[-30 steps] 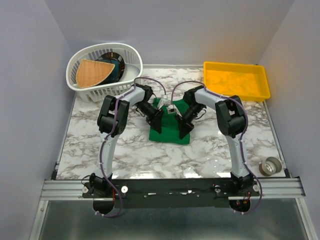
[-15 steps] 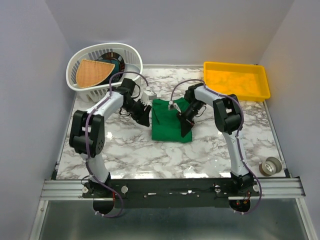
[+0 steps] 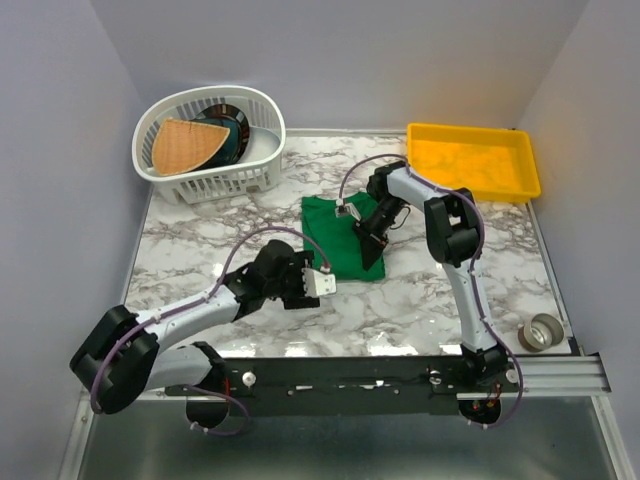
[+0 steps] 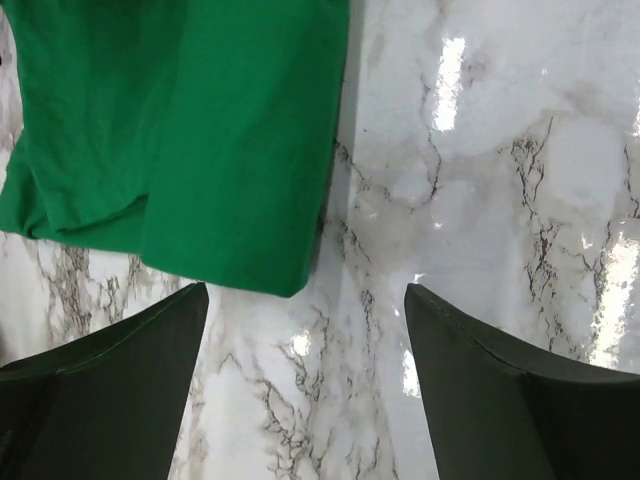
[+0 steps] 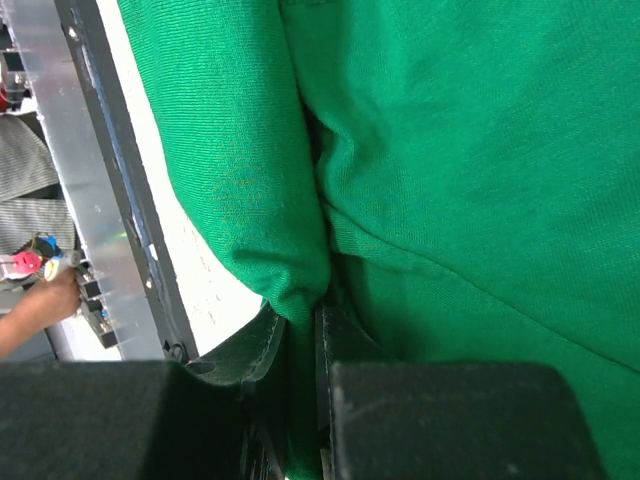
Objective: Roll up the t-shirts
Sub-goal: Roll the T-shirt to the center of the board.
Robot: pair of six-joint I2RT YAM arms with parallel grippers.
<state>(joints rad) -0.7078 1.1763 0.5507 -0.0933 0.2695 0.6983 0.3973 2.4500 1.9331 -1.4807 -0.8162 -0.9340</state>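
The emerald-green t-shirt (image 3: 335, 238) lies folded into a compact, roughly square bundle on the marble table (image 3: 200, 250) at mid-table. My right gripper (image 3: 368, 238) is at the shirt's right edge. In the right wrist view the gripper (image 5: 318, 345) is shut on a bunched fold of the green fabric (image 5: 290, 270). My left gripper (image 3: 303, 283) hangs low by the shirt's near-left corner. It is open and empty (image 4: 305, 300) over bare marble, and the shirt's corner (image 4: 230, 200) lies just beyond its fingertips.
A white laundry basket (image 3: 255, 170) at the back left holds a dark teal item with a tan wedge (image 3: 185, 145). A yellow tray (image 3: 470, 160) stands at the back right. A tape roll (image 3: 542, 332) sits at the near right edge.
My left arm has let go and swung from the shirt's far-left side down to its near-left corner, now open. My right gripper has stayed shut on the shirt's right edge.
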